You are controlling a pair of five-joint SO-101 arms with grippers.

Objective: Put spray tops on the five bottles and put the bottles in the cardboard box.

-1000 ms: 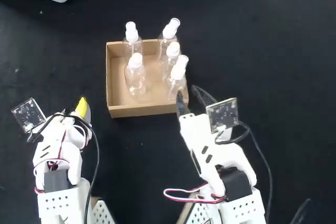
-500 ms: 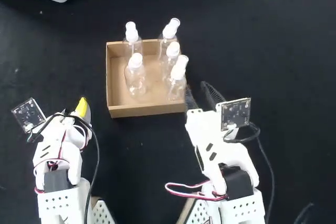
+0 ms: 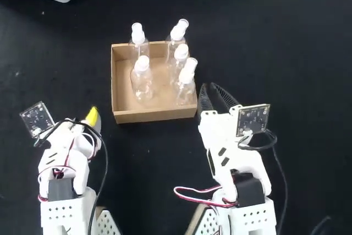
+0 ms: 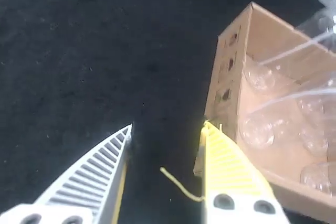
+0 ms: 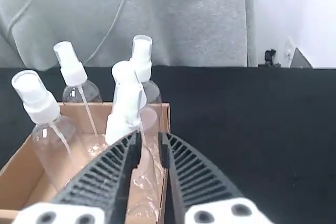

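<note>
High view: five bottles, spray tops fitted, stand in the cardboard box. Right tool, narrowly parted, empty, just beside the box's near right corner. Left tool, half open, empty, apart from its near left corner.

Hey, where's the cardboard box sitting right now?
In the high view, the open brown cardboard box sits on the black table, a little left of centre, its near right corner just beside the right gripper.

probably a small robotics lab bench: black-covered table, grey cloth and white wall behind
</note>
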